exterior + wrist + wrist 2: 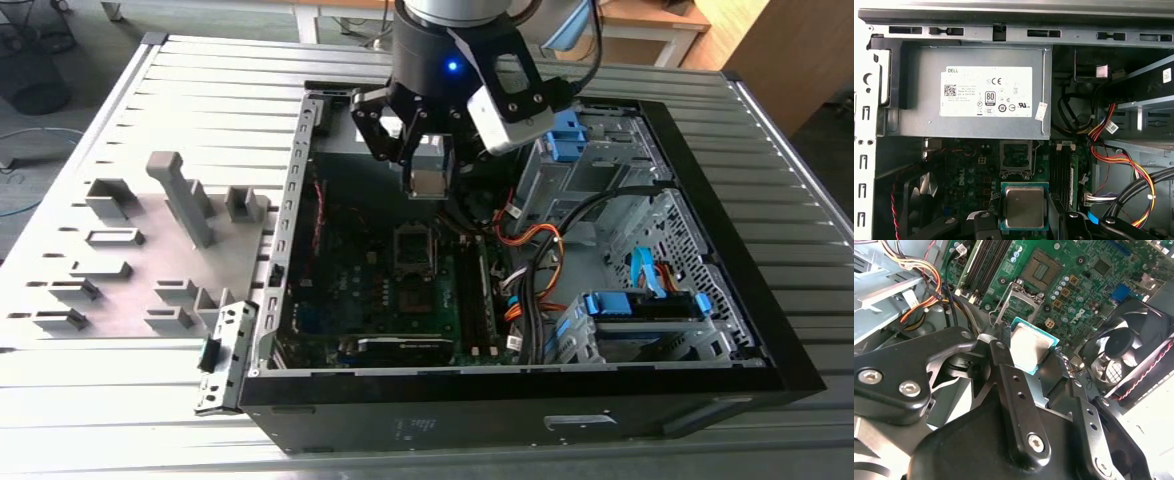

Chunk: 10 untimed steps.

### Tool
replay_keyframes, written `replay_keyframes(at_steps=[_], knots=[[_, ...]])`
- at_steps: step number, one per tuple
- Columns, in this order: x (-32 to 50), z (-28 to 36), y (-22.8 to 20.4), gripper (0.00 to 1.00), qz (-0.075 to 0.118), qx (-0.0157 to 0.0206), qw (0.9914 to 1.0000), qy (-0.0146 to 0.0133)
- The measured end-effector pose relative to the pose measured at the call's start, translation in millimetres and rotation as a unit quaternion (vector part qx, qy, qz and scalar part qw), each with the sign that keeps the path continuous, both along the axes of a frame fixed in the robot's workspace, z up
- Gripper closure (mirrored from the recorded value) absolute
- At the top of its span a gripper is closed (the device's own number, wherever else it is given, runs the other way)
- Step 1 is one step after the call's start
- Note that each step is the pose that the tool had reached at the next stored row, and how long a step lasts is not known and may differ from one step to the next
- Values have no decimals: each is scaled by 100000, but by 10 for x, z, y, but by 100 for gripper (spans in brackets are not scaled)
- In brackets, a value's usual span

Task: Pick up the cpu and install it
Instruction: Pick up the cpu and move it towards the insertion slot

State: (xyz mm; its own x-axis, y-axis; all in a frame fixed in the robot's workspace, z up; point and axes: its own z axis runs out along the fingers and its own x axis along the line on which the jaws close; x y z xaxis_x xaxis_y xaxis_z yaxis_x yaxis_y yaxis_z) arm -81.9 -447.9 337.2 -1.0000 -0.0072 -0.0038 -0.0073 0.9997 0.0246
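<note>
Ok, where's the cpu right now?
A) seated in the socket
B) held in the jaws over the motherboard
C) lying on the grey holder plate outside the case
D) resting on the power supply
B: the cpu is clamped between the jaws over the motherboard, with the open socket bare beyond it.

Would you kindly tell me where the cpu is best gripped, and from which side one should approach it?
Grip the cpu by two opposite thin edges, coming down from above its metal top. It is a flat square chip, so only the edges offer parallel faces, and its underside is left free for the socket. The gripper holds it this way.
</note>
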Motion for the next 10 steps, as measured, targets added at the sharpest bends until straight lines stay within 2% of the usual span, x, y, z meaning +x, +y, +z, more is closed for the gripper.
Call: replay_keyframes(at_steps=[5,10], knots=[[0,-5,-37,53,2,-4,100000,-7],[1,-8,-56,53,8,-14,100000,2]])
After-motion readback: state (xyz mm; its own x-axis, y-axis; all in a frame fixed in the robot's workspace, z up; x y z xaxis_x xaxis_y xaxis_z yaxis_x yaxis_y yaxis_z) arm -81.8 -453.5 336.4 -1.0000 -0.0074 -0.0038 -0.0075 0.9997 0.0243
